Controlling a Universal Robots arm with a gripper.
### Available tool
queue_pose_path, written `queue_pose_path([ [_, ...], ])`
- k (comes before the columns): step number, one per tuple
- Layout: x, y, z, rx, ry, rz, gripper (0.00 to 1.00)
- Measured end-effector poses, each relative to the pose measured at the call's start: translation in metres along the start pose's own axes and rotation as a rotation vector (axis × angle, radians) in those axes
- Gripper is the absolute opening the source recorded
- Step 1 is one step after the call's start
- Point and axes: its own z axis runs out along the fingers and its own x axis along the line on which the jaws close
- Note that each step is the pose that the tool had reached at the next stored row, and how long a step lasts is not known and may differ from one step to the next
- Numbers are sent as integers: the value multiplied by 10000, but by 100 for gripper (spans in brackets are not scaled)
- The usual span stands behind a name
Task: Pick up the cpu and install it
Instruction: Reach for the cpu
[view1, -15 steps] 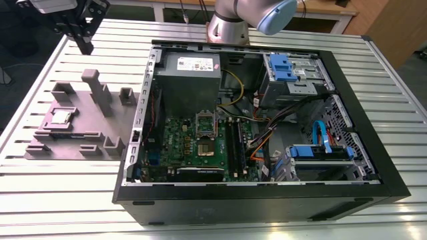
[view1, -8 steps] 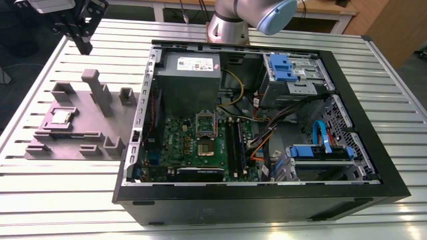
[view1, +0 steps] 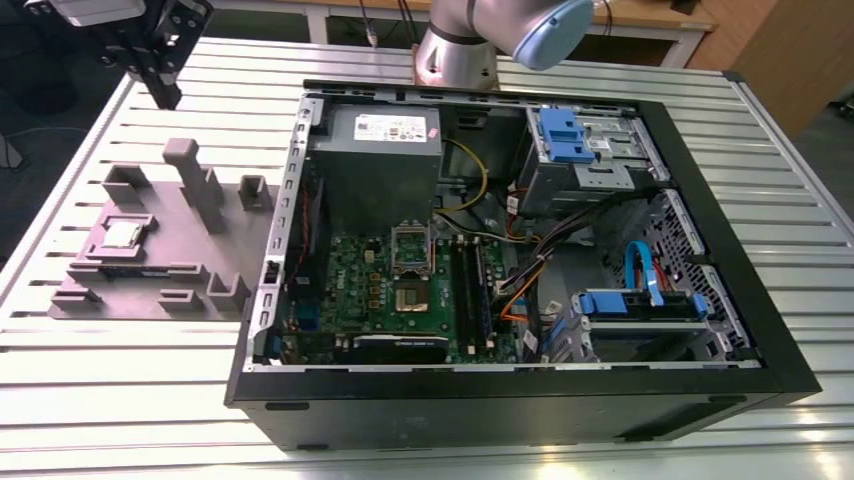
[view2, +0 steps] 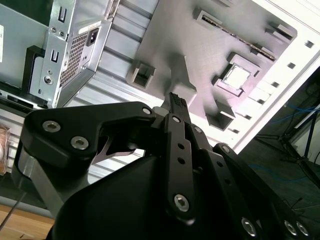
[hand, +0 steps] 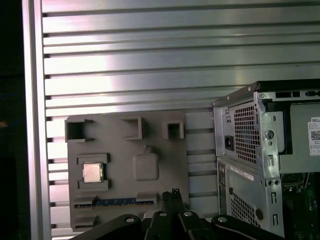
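Hovered high, gripper (hand: 175, 193) clenched on nothing, well apart from cpu (view1: 124, 233) seated in grey holder (view1: 134, 290); stretched toward exterior view's left.

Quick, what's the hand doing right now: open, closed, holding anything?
Hand: closed, holding nothing; the cpu sits in its grey tray.

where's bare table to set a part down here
Bare table lies nearer the camera than the tray, and beyond the tray too. A thin strip runs along the case on the exterior view's right. Inside the case is crowded with cables.
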Motion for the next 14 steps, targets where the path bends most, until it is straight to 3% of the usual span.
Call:
queue_pose_path([
  [6, 64, -5, -1, 0, 0, -2, 10],
  [8, 133, -10, -2, 1, 2, 0, 10],
  [14, 244, -19, -1, 0, 1, 0, 10],
])
